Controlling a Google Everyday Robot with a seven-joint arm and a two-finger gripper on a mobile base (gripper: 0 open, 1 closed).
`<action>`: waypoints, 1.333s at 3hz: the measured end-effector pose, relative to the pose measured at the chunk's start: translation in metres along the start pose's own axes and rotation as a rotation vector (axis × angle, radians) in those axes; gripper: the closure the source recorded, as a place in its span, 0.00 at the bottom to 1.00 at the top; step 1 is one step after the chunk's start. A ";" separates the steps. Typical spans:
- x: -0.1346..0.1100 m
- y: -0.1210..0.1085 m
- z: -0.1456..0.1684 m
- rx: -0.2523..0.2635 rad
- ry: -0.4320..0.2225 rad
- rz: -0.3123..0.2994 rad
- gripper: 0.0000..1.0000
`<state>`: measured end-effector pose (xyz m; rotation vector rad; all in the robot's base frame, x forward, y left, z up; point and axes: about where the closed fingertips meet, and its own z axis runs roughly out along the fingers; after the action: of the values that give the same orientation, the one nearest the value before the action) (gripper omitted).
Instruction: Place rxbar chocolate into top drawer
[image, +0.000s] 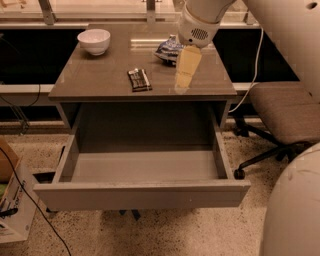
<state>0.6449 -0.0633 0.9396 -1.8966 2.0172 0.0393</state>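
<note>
The one camera looks down from high before the table (95, 82), near, facing its open top drawer (142, 194); the gripper (181, 85) hangs over the table's right side.

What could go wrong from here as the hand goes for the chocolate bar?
1. The hand hangs over the table's right side, beside the rxbar chocolate rather than above it. The snack bag is just behind the hand, so it may bump or take the bag.
2. The bar lies flat, so a grasp may slip and shove it sideways.
3. The top drawer is open below the table's front, and a low carry could clip that edge.
</note>
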 end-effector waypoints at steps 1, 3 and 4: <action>0.000 0.000 0.000 0.000 0.000 0.000 0.00; -0.031 -0.018 0.060 -0.008 -0.181 0.042 0.00; -0.042 -0.024 0.085 -0.032 -0.250 0.062 0.00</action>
<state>0.6898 -0.0024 0.8774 -1.7494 1.9145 0.3104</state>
